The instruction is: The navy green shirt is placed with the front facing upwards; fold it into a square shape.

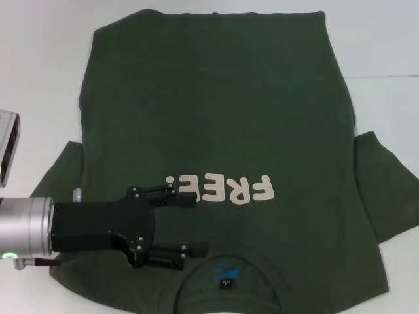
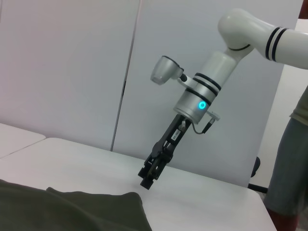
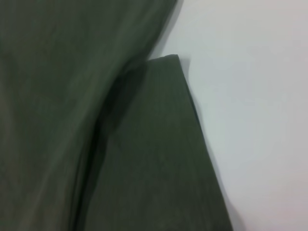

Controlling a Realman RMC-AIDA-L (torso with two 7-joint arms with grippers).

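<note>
shirts: 1 [image 1: 216,118] | tools: 2 – left [image 1: 190,226], right [image 2: 147,180]

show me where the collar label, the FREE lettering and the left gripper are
collar label [image 1: 224,284], head view, on the small dark tag inside the neckline.
FREE lettering [image 1: 222,189], head view, middle of the cream letters.
left gripper [image 1: 196,224], head view, midway between its open fingertips.

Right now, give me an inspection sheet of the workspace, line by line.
Surface: white table, bare around the shirt.
Job's things: navy green shirt lying flat, front up, cream lettering showing, collar nearest the robot, both sleeves spread out, not yet folded.
Clutter: a light-coloured device at the table's left edge.
Grippers: left gripper open, over the shirt's chest near the collar; right gripper above the table beside a sleeve.
Cables: a short cable at the right wrist.
Surroundings: pale wall panels; a person standing by the table.
</note>
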